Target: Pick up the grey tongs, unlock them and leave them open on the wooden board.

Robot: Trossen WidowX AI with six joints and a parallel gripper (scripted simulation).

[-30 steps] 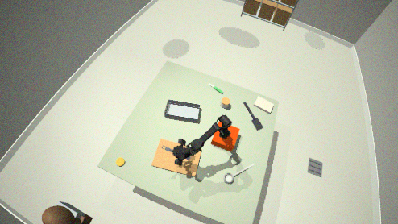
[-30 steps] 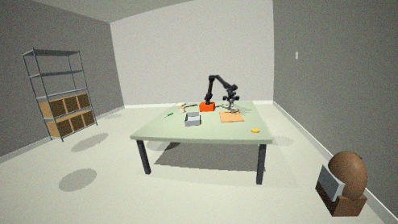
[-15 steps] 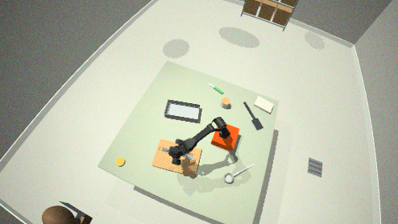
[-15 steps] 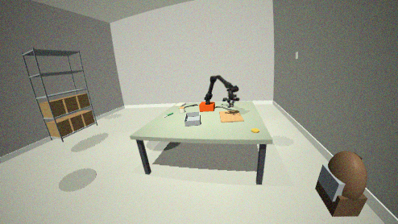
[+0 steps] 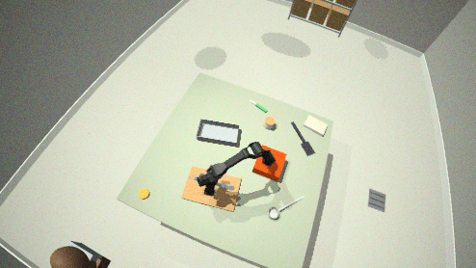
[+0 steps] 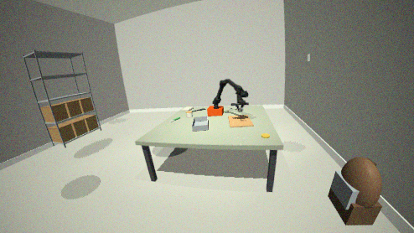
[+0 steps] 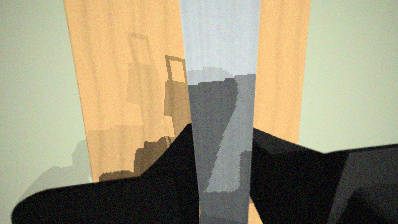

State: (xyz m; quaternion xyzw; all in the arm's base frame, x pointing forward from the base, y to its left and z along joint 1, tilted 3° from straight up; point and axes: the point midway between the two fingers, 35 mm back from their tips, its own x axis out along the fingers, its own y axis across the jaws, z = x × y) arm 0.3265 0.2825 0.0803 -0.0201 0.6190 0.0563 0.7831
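Note:
My gripper point(image 5: 207, 183) point(image 6: 240, 107) point(image 7: 210, 128) is shut on the grey tongs point(image 5: 225, 186) point(image 7: 222, 45), which run between the black fingers in the wrist view. The tongs lie roughly level above the wooden board point(image 5: 190, 194) point(image 6: 247, 124) point(image 7: 95, 30), and shadows fall on the board beside them. In the exterior view the tongs are too small to make out. Whether their arms are locked or spread cannot be told. The roasting tin point(image 5: 218, 142) point(image 6: 200, 127) stands apart from the board, with nothing across it.
The arm stands on a red-orange block point(image 5: 265, 170) point(image 6: 215, 111). A ladle point(image 5: 274, 213), a dark spatula point(image 5: 307, 146), a cream block point(image 5: 315, 125), a small jar point(image 5: 270, 123), a green-handled tool point(image 5: 261, 107) and a yellow disc point(image 5: 144, 194) point(image 6: 266, 136) are also on the table.

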